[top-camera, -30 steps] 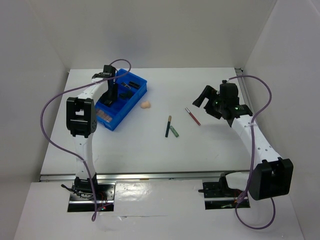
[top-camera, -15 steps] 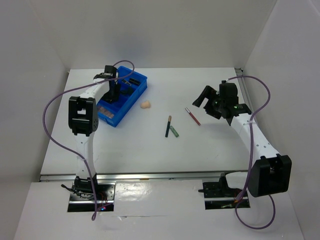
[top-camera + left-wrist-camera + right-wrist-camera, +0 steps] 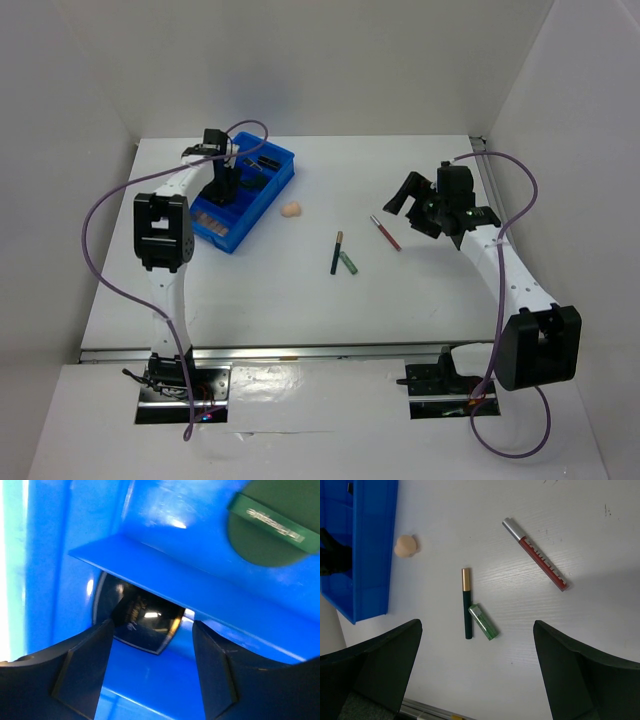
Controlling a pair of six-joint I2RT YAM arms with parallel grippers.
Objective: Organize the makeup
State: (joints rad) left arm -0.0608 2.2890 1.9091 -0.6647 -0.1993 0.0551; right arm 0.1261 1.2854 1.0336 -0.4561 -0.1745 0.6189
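Left gripper (image 3: 150, 677): the jaws are apart with nothing between them. It sits low inside the blue plastic divided tray (image 3: 50, 555).
Nearest item: a dark glossy round compact (image 3: 137, 625) lies flat in the compartment just beyond the fingertips, partly tucked under a divider wall.
Neighbouring compartment: a dark green round case with a lettered band (image 3: 270, 525) sits on the far side of that divider.
Why the left is there: parted jaws above a compact lying in its slot fit placing it as well as reaching for it. I cannot tell which.
Right gripper (image 3: 477, 667): the jaws are spread wide and hold nothing. It hangs high above the white table (image 3: 300, 290), probably so it can look over the loose pieces before choosing one.
Loose makeup: a slim dark green pencil with a gold cap (image 3: 466, 605) has a short green tube (image 3: 483, 622) touching its lower end. A red tube with a silver cap (image 3: 536, 555) lies apart from them, nearer the right arm. A beige egg-shaped sponge (image 3: 406, 545) sits just beside the tray's outer wall.
Progress: several pieces are in the tray and four are still on the table, so the task looks partly done.
Left wrist view only: the compact, the divider and the empty gap between the fingers. The top view hides these behind the arm.
Right wrist view most clearly: the caps and colours of the pencils, and that the two green items touch.
Top view only: both arms at once, well apart, with the loose items between them.
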